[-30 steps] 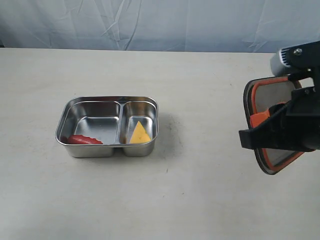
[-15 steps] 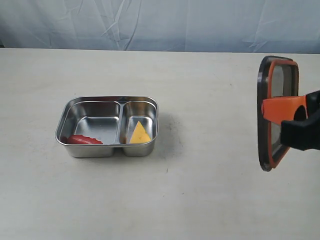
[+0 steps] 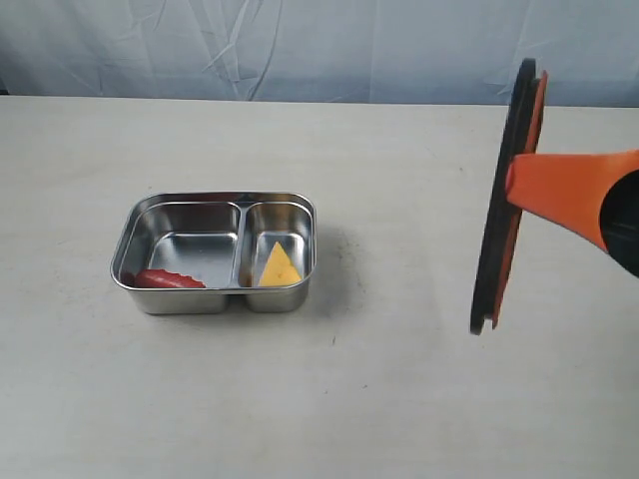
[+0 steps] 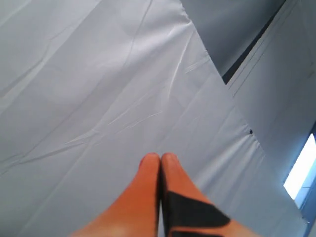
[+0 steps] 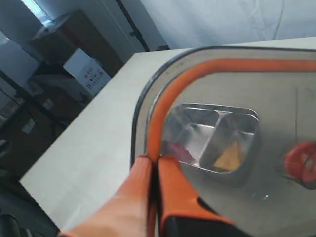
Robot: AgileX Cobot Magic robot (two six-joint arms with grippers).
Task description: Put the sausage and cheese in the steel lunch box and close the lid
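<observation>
The steel lunch box [image 3: 300,205] sits left of centre on the table. The red sausage [image 3: 168,279] lies in its larger compartment and the yellow cheese [image 3: 280,266] in the smaller one. At the right, the dark lid [image 3: 504,200] hangs edge-on and nearly vertical above the table, its orange seal facing right. My right gripper [image 5: 156,159] is shut on the lid's rim [image 5: 163,103]; through the lid I see the lunch box [image 5: 249,117], the cheese [image 5: 228,157] and the orange valve [image 5: 302,160]. My left gripper [image 4: 160,157] is shut on nothing, facing a grey backdrop.
A pale table [image 3: 349,399] spreads around the lunch box, with a grey cloth backdrop [image 3: 300,50] behind it. In the right wrist view the table's edge [image 5: 74,148] drops off toward stacked boxes [image 5: 86,69] on the floor beyond.
The right gripper has raised the lid and turned it from facing the camera to edge-on. The lunch box, sausage and cheese have not moved.
</observation>
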